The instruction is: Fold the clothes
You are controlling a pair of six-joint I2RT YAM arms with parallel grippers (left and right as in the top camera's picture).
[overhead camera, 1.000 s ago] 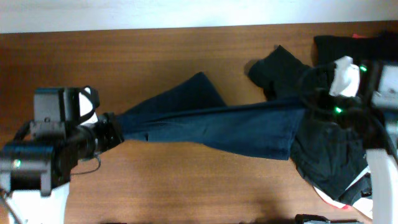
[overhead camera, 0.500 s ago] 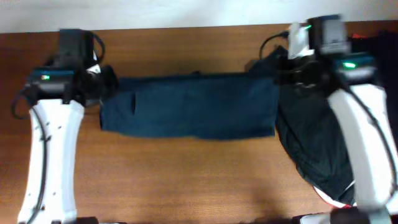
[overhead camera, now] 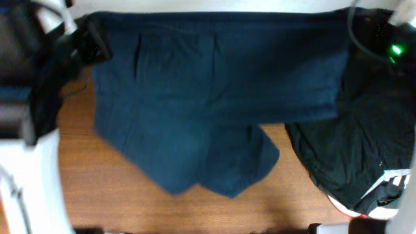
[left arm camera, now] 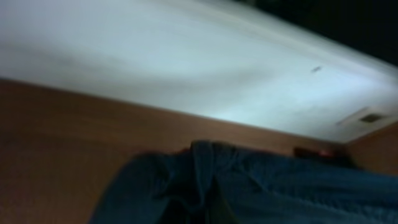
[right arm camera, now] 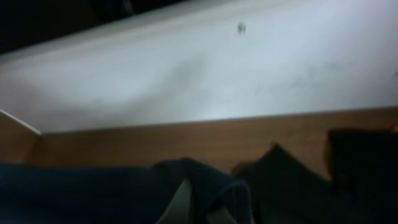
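Observation:
The navy blue trouser-like garment (overhead camera: pixel 214 84) hangs spread wide and raised high off the table, its top edge stretched between both grippers and its lower part drooping toward the table front. My left gripper (overhead camera: pixel 96 44) is shut on the garment's left corner; the bunched navy fabric (left arm camera: pixel 205 186) fills its jaws in the left wrist view. My right gripper (overhead camera: pixel 356 26) is shut on the right corner, where navy fabric (right arm camera: pixel 205 186) folds over its fingers. Black clothes (overhead camera: pixel 351 162) lie in a heap at the right, also visible in the right wrist view (right arm camera: pixel 298 186).
The brown wooden table (overhead camera: pixel 84 188) shows below the hanging garment. A red and white item (overhead camera: pixel 380 201) lies under the black heap at the front right. A white wall (left arm camera: pixel 186 74) runs behind the table's far edge.
Both grippers have risen toward the camera with the navy garment. It went from lying stretched on the table to hanging spread wide, its lower part now drooping.

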